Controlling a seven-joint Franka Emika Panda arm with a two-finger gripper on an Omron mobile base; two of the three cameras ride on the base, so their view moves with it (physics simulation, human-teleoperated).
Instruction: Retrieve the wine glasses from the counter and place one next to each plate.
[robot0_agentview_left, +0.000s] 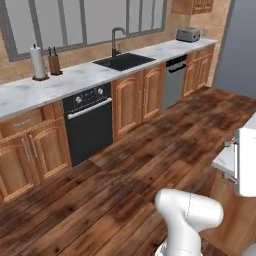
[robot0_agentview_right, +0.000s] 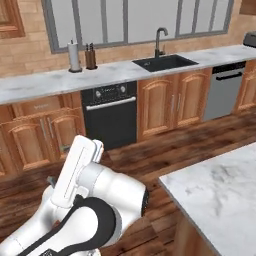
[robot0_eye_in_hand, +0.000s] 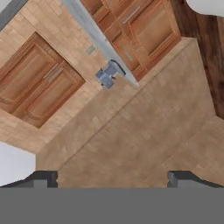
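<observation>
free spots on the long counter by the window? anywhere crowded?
Bare marble runs between the knife block and the sink, and from the sink toward the toaster. The near marble top is bare where visible. Crowded spot: the paper towel roll and knife block stand close together.

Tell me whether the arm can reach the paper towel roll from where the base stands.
Probably not. The paper towel roll stands at the back of the sink counter, across a wide stretch of wood floor from the arm. Nothing blocks it; the base likely must drive closer.
</observation>
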